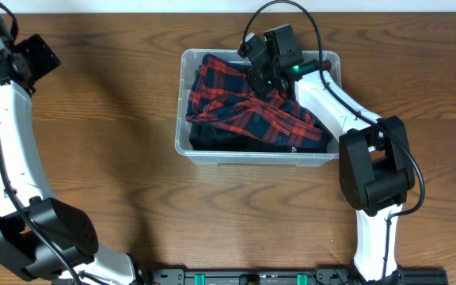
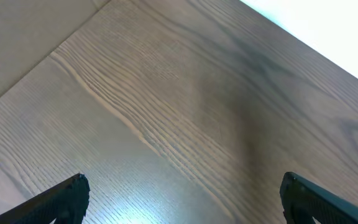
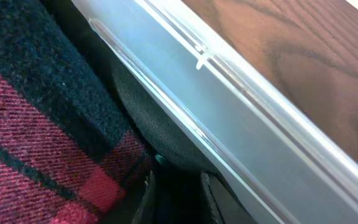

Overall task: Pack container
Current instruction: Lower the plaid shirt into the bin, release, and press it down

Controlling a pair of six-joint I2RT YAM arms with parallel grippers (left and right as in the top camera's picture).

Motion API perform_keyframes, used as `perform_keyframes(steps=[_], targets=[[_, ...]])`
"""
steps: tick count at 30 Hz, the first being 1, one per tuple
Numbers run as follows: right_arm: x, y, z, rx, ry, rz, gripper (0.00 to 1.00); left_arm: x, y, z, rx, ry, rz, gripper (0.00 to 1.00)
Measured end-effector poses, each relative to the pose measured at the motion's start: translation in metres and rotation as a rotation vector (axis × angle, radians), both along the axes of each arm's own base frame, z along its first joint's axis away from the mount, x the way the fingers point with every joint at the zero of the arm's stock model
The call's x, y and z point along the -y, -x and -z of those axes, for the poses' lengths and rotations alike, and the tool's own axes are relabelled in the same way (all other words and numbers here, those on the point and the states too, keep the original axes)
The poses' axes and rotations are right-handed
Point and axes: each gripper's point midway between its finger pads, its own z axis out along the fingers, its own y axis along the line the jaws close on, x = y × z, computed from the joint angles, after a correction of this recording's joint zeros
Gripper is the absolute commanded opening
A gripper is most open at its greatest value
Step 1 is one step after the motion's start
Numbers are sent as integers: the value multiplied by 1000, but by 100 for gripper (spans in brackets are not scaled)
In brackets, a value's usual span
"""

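While the container (image 1: 253,157) sits on the table (image 1: 117,119) holding a red plaid garment (image 1: 248,111), the right gripper (image 3: 178,202) dips inside its far wall, fingers narrow; any pinch I cannot tell. Well left of the container, the left gripper (image 2: 182,202) gapes wide.

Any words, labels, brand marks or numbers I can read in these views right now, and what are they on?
Readable text: none in any of the three views.
Small white mark on the dark cloth in the container: too small to read.
Plaid cloth, container walls and table: no writing visible.
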Motion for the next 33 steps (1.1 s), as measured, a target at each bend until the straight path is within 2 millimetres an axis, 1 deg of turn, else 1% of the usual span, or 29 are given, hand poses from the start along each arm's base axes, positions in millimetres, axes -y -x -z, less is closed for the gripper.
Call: perform_keyframes(steps=[4,7,10,12,13,14,15,16,18,20,22,24,26,28,29,32,33], targets=[[1,0,-10,23,-4,4,29,0,0,0,0,0,0,98],[3,0,-29,60,-10,11,32,0,0,0,0,0,0,98],[5,4,-63,110,-24,16,34,0,0,0,0,0,0,98],[12,7,-93,156,-19,38,36,0,0,0,0,0,0,98],[15,9,-100,163,-12,46,37,0,0,0,0,0,0,98],[22,13,-110,172,6,66,39,0,0,0,0,0,0,98],[26,15,-112,168,20,76,41,0,0,0,0,0,0,98],[31,19,-112,155,39,89,43,0,0,0,-1,0,0,98],[42,29,-102,100,88,105,43,0,0,0,0,0,0,98],[53,43,-80,8,144,114,40,0,0,0,0,0,0,98],[61,52,-63,-62,182,123,39,0,0,0,0,0,0,98],[67,58,-49,-116,205,139,38,0,0,0,0,0,0,98],[73,59,-37,-154,213,160,34,0,0,0,0,0,0,98],[75,58,-31,-170,212,174,30,0,0,0,0,0,0,98],[76,57,-28,-178,205,186,30,0,0,0,0,0,0,98],[77,55,-29,-181,182,205,31,0,0,0,0,0,0,98],[77,54,-30,-179,175,211,33,0,0,0,0,0,0,98]])
